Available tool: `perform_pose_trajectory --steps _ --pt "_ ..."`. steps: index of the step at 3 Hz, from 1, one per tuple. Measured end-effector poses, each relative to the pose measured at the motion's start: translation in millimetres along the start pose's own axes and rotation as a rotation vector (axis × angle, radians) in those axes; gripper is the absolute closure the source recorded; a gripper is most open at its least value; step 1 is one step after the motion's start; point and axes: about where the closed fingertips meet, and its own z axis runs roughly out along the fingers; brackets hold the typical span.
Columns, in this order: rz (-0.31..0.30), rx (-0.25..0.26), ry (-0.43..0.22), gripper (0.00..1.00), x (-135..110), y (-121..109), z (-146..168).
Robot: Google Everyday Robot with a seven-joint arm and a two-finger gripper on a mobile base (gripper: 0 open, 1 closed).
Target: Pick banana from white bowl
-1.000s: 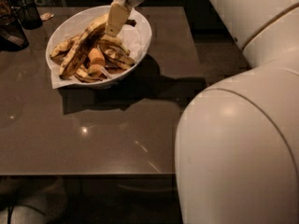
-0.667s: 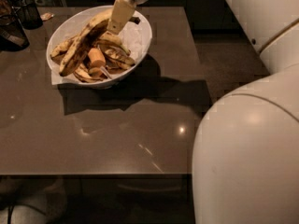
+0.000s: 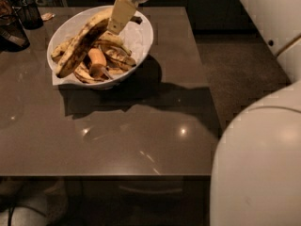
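Note:
The white bowl point(image 3: 144, 37) stands at the far left of the dark table point(image 3: 117, 145). The long yellow banana point(image 3: 82, 44) with dark brown streaks hangs slanted from my gripper over the bowl's contents, its upper end above the bowl's far rim. My gripper point(image 3: 121, 14) reaches down from the top of the view over the far side of the bowl and holds the banana's upper end. Under the banana lie other brown-spotted banana pieces point(image 3: 117, 58) and a short orange stub point(image 3: 97, 59).
A dark wire cup point(image 3: 29, 12) stands at the far left corner, with a dark object point(image 3: 10, 32) in front of it. My white arm body point(image 3: 263, 164) fills the lower right. The table's right edge point(image 3: 207, 93) borders dark floor.
The gripper is lifting the banana up from the bowl. My white arm body has drawn back toward the right and lower corner, baring more table.

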Motion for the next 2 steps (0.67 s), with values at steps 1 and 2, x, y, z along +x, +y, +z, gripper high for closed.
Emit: perform_pose_trajectory --steps 1,2 --pt "0.067 0.005 -0.001 1.00 12.6 36.6 -15.1" --pt "0.067 0.005 -0.002 1.00 12.4 36.5 -15.3"
